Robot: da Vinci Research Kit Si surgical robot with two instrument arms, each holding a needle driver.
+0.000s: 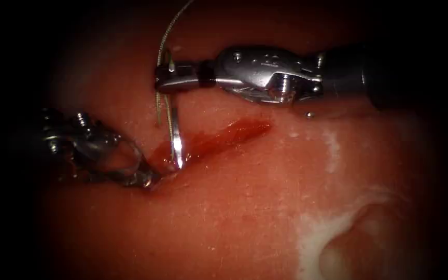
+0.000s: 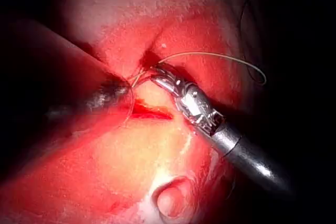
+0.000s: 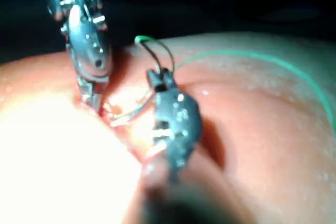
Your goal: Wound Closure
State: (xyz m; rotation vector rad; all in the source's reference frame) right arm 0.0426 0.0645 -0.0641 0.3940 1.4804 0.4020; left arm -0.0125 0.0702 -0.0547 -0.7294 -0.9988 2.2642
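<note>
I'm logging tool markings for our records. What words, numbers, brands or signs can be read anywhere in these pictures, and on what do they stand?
No text can be read.
Right claw: faint marks on its metal wrist body, too blurred to read. It holds the needle near its thread end, the tip at the cut.
Left claw: no marking; it rests on the tissue at the cut's left end.
Thread: bears nothing.
</note>
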